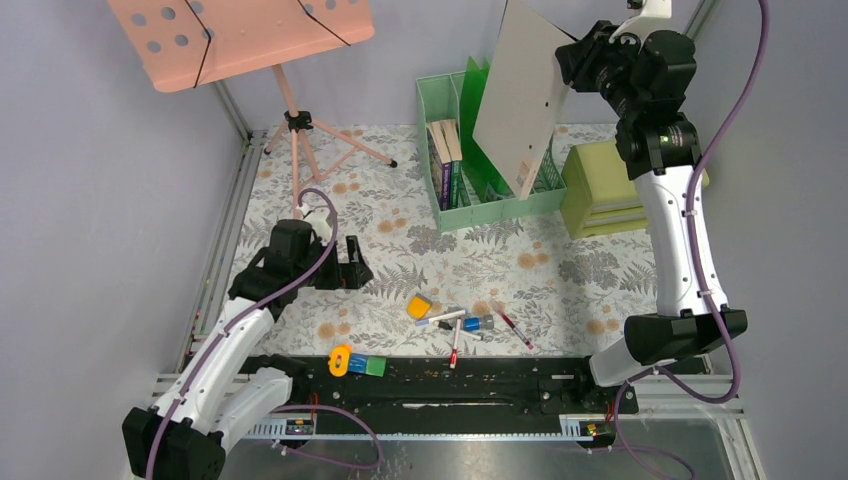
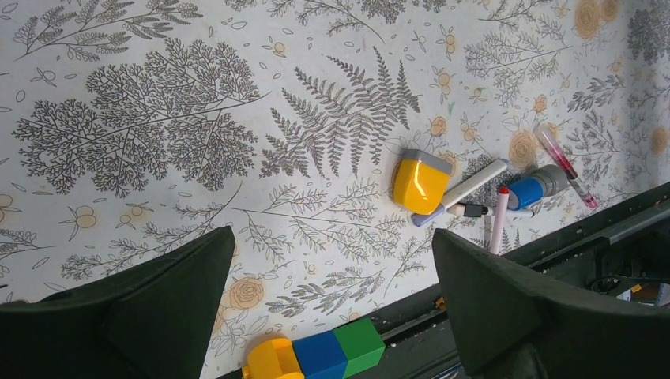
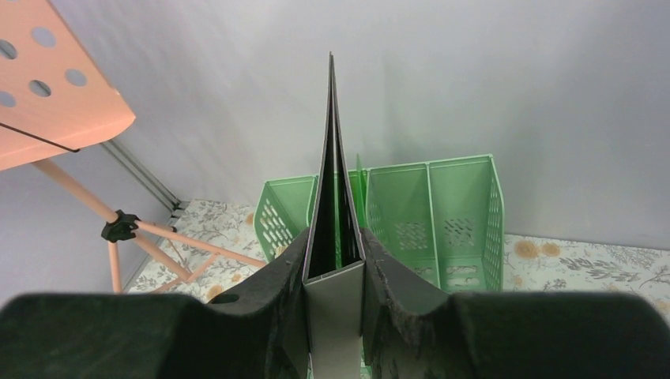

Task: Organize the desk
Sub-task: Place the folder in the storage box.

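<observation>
The desk [image 1: 400, 235] is covered in fern-print cloth, also seen in the left wrist view [image 2: 158, 79]. My right gripper [image 1: 582, 52] is shut on a grey folder [image 1: 525, 90] and holds it upright above a green file organizer [image 1: 500, 207]. In the right wrist view my right gripper [image 3: 334, 237] clamps the folder's spine [image 3: 332, 316]. My left gripper [image 1: 355, 270] is open and empty above the cloth, also seen in its own wrist view [image 2: 332, 237]. Near the front edge lie a yellow sharpener-like item [image 2: 420, 183], a white marker [image 2: 474, 185], a blue-capped item [image 2: 531, 189] and a red pen [image 2: 562, 162].
A yellow-blue-green block row [image 1: 358, 362] lies at the front rail. Books [image 1: 447, 160] stand in the organizer's left slot. An olive-green drawer box [image 1: 600, 185] sits to the organizer's right. A pink music stand [image 1: 240, 35] stands at the back left.
</observation>
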Available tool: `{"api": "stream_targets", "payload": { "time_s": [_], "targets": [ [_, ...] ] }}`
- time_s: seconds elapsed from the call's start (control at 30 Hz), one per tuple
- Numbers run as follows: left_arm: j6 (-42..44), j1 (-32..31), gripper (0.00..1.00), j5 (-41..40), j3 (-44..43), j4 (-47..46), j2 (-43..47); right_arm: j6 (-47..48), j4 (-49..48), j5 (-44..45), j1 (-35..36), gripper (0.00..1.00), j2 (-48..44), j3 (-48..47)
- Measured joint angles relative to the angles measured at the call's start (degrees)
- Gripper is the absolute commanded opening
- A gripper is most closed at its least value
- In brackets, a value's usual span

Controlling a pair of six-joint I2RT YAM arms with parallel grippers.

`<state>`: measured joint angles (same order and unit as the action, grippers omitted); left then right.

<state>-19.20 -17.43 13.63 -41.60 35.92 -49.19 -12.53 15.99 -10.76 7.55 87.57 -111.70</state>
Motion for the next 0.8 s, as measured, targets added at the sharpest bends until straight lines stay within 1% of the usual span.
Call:
{"api": "stream_targets", "payload": {
  "time_s": [0.13, 0.47, 0.8],
  "targets": [
    [0.0, -0.1, 0.99, 0.0, 0.0, 0.0, -1.0, 1.0, -0.4, 1.3, 0.4, 0.00, 0.5, 0.1],
    [0.2, -0.2, 0.99, 0.0, 0.0, 0.0, -1.7, 4.5, -6.5, 5.4, 3.8, 0.00, 1.3, 1.7],
    [0.2, -0.3, 0.99, 0.0, 0.0, 0.0, -1.7, 6.5, -15.4, 8.8, 6.0, 0.00, 3.7, 8.3]
  ]
}}
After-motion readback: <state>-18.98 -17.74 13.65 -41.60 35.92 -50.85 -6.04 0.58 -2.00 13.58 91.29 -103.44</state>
